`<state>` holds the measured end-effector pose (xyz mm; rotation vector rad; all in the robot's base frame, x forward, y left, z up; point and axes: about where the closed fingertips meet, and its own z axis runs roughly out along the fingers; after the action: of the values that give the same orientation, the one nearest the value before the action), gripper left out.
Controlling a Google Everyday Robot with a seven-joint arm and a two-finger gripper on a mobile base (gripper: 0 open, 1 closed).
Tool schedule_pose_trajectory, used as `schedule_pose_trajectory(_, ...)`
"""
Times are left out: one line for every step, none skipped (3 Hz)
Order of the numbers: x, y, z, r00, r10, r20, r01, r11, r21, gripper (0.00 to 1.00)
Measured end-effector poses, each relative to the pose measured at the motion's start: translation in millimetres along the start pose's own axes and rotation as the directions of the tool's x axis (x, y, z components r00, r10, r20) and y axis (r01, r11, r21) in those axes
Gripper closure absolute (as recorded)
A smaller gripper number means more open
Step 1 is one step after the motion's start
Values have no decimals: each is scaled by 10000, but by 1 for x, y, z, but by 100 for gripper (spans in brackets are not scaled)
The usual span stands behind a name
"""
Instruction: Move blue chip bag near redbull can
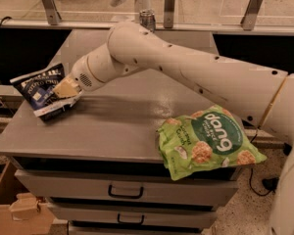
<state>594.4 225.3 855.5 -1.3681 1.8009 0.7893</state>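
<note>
The blue chip bag (39, 88) is dark navy with white lettering. It sits tilted at the table's left edge, partly out past it. My gripper (64, 89) is at the end of the white arm that reaches in from the right. It is shut on the bag's right side, and one cream finger (63, 87) lies across the bag's face. The redbull can (147, 20) stands upright at the far back middle of the grey table (117, 126), partly hidden behind my arm and well away from the bag.
A bright green "dang" bag (206, 141) lies at the front right and overhangs the table's front edge. Drawers (125, 192) sit under the tabletop. A cardboard box (14, 209) is on the floor at lower left. Metal posts (169, 6) stand along the back.
</note>
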Motion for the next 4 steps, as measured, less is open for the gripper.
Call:
schedule_pose_trajectory(-12, -5, -19, 9995, -321, 63, 318, 9986, 426, 100)
schedule_pose_trajectory(-32, -17, -53, 9948, -1018, -33, 1015, 9884, 1126, 100)
schedule_pose_trajectory(-64, -37, -117, 9788, -1974, -547, 2047, 9535, 2210, 100)
schedule_pose_trajectory(-64, -37, -117, 9788, -1974, -548, 2047, 9535, 2213, 100)
